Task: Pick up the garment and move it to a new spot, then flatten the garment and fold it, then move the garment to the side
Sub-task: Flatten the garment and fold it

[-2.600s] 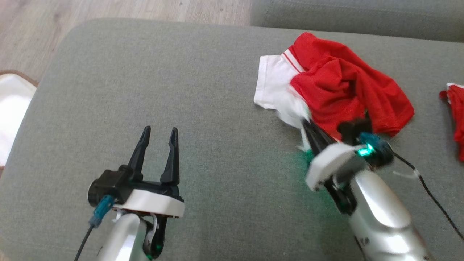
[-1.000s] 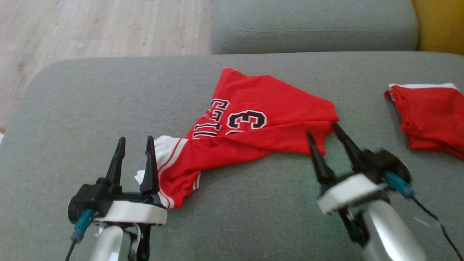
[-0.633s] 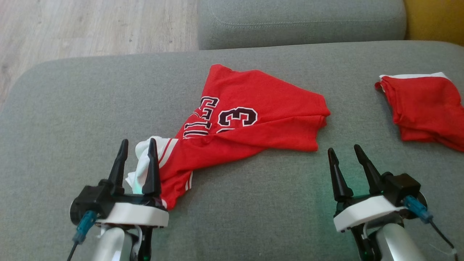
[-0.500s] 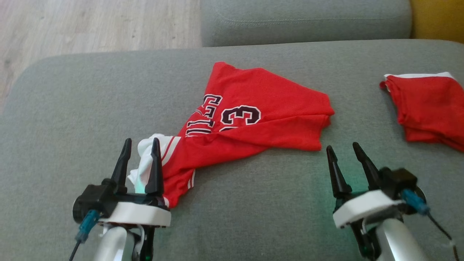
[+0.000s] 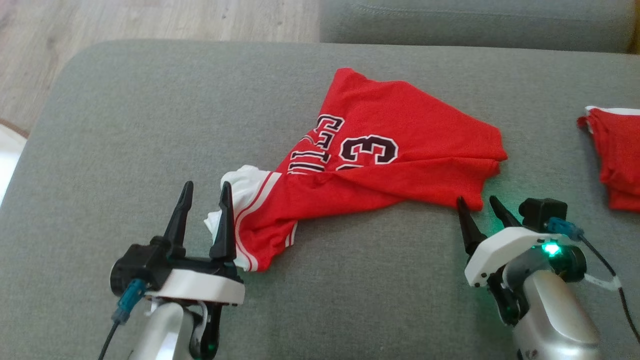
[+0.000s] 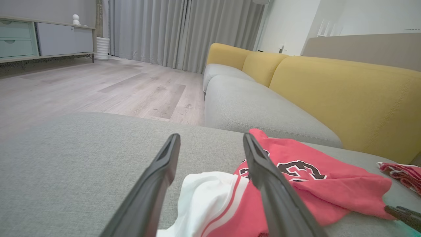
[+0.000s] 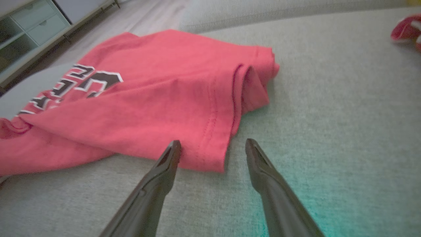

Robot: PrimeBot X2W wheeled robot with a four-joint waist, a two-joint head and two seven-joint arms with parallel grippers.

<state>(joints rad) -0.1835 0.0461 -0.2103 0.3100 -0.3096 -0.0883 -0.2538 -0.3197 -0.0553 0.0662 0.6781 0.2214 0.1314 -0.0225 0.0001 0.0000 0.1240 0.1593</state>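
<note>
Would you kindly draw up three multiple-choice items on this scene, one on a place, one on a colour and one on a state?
1. Where is the second red garment relative to the jersey?
A. On top of it.
B. Apart from it, toward the robot's right.
C. Under it.

2. What colour is the jersey's sleeve by the left gripper?
A. Yellow.
B. Black.
C. White.

3. How does the right gripper stand?
A. Open, tips at the jersey's hem.
B. Shut on the hem.
C. Shut on the second red garment.

Answers: 1 B, a bare stretch of grey cushion separates them. 2 C, the bunched end is white with red stripes. 3 A, the head and right wrist views show it spread open at the hem corner.
</note>
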